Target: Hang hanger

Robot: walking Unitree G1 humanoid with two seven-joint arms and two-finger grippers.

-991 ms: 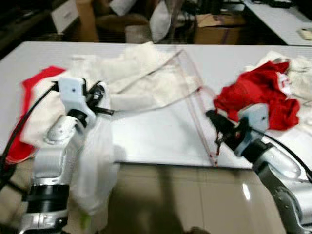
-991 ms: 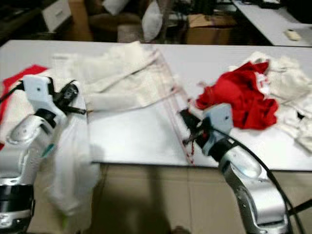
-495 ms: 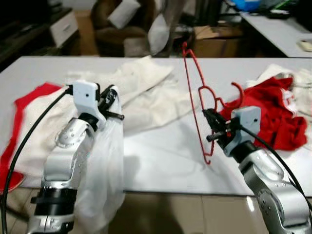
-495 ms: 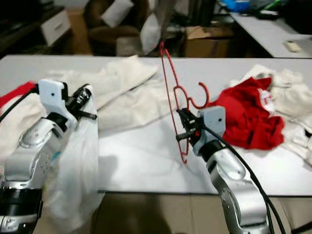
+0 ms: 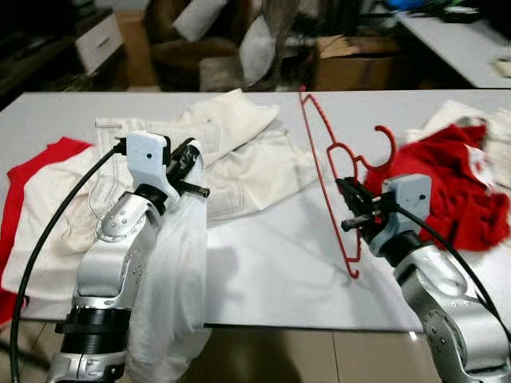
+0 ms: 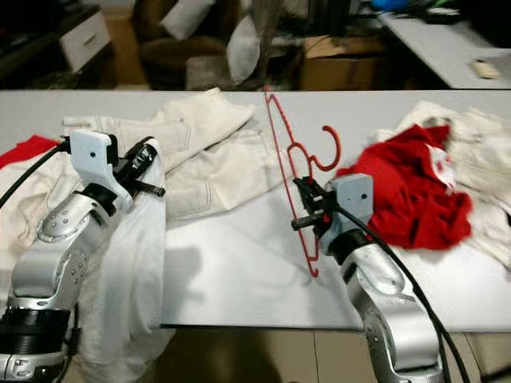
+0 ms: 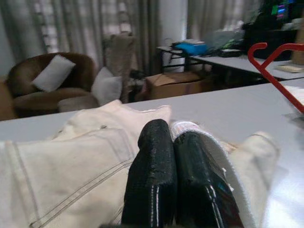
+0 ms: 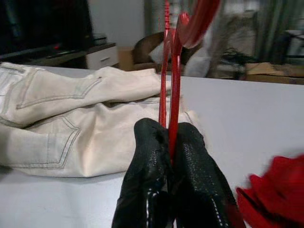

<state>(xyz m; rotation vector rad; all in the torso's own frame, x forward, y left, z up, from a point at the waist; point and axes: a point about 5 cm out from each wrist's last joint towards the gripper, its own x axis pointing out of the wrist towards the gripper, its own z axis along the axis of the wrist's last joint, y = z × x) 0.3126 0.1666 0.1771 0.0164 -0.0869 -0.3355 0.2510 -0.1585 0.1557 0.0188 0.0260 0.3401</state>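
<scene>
White worktop (image 5: pixel 279 263) strewn with clothes. Right end effector (image 5: pixel 357 214) is clamped on the red hanger (image 5: pixel 331 152), which stands upright above it, clear for carrying. Left end effector (image 5: pixel 190 163) pinches a white garment (image 5: pixel 172 295) draping below it. No rail can be made out.

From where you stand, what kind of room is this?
Probably a living room or lounge used as a workspace. A brown armchair with a white cushion stands by long curtains, and cardboard boxes sit beyond the white table, which is strewn with clothes.
</scene>
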